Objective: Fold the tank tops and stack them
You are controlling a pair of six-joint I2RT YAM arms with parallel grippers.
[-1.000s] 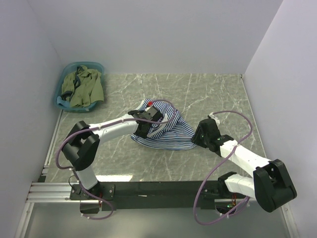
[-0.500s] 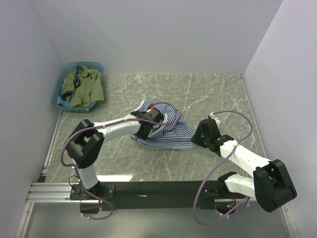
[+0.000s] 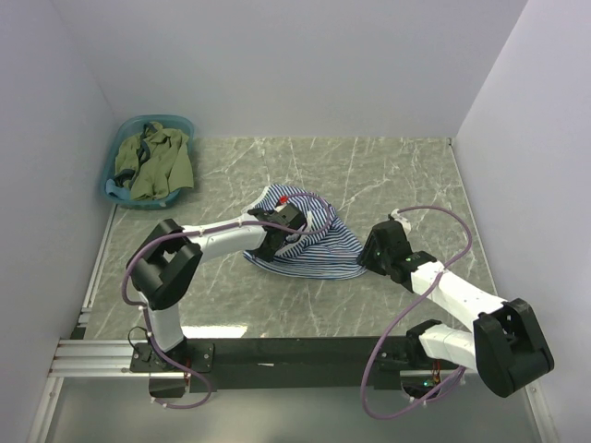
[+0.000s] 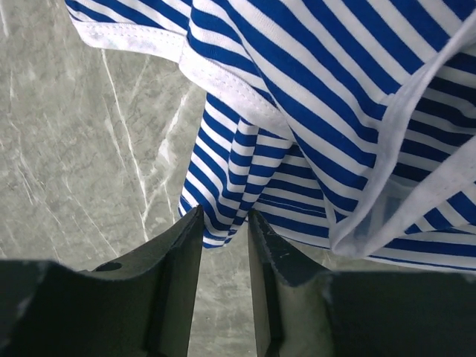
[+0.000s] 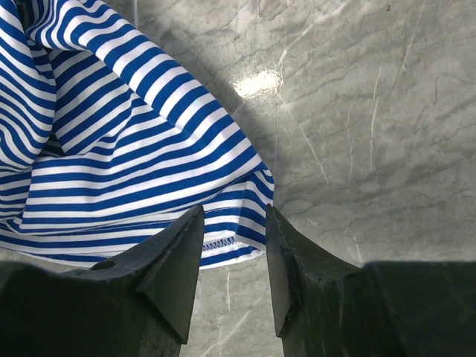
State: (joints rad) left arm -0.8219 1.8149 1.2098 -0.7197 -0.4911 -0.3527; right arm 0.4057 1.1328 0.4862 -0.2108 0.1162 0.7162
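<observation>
Near the middle of the marbled grey-green surface (image 3: pixel 406 175), a navy-and-white striped tank top (image 3: pixel 314 245) — crumpled into a rough triangle, broad side toward the near edge, point toward the far edge. At its near left corner, the left tool (image 3: pixel 266 247), its arm stretched across from the near left corner of the surface. At its right corner, the right tool (image 3: pixel 363 253), its arm angled in from the near right corner. From the left wrist, the same striped tank top (image 4: pixel 312 104) in loose folds, plain white binding along its openings, one narrow fold running down to the left tool (image 4: pixel 225 217) and ending right at the gap between the two dark fingers (image 4: pixel 178 260). Jaws there a small way apart; cannot tell whether nipping the cloth or only standing over it. From the right wrist, the striped tank top (image 5: pixel 111 126) spread on the surface, its stitched hem crossing the gap of the right tool (image 5: pixel 234 216), one dark finger (image 5: pixel 175 260) on either side of that hem. Likewise cannot tell whether clenched on it or free. In the far left corner, a translucent teal basin (image 3: pixel 157 119), holding an olive tank top (image 3: pixel 162 161) heaped and draped over the right rim, with a strip of teal-blue cloth (image 3: pixel 117 187) showing beneath at the basin's near left end. Any print or tag on the clothes too small to read from above. Close up — stripes, white binding and a line of hem stitching.
</observation>
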